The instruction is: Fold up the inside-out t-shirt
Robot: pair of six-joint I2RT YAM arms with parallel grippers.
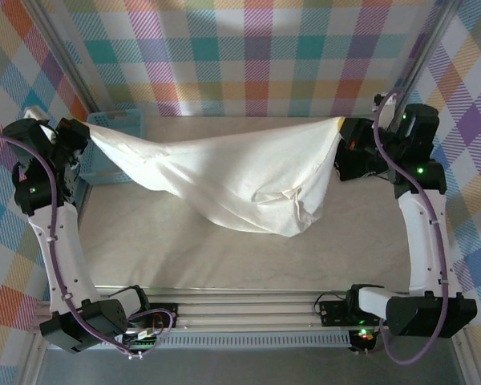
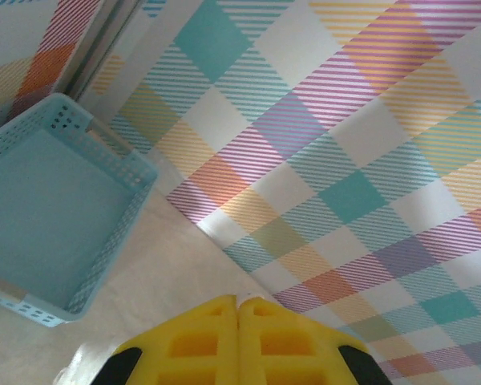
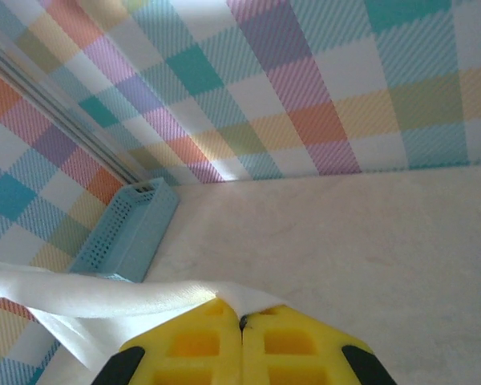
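Top external view, left to right: my left claw (image 1: 84,132) is raised at the far left of the bench (image 1: 224,261) and is clenched on one corner of the inside-out t-shirt (image 1: 240,180). A blue basket (image 1: 128,122) sits on the bench just beside that claw, against the plaid wall (image 1: 240,56), with the shirt's left end hanging in the air above it.

From there the white shirt runs across the far half of the bench as a stretched sheet, its upper edge pulled fairly taut between the two arms. Its lower part sags in a wrinkled pouch, lowest right of centre and hanging toward the bench. Whether that fold touches the surface I cannot tell.

At the far right, my right claw (image 1: 342,128) is clamped on the opposite corner at about the same height.

On the left wrist camera, the yellow fingers (image 2: 196,337) are pressed together tip to tip above the bench, with the basket (image 2: 48,208) off to their left.

On the right wrist camera, the yellow fingers (image 3: 192,341) are pinched together on a white band of the shirt (image 3: 104,301), which trails away to the left. The basket (image 3: 132,233) stands at the far wall beyond it.
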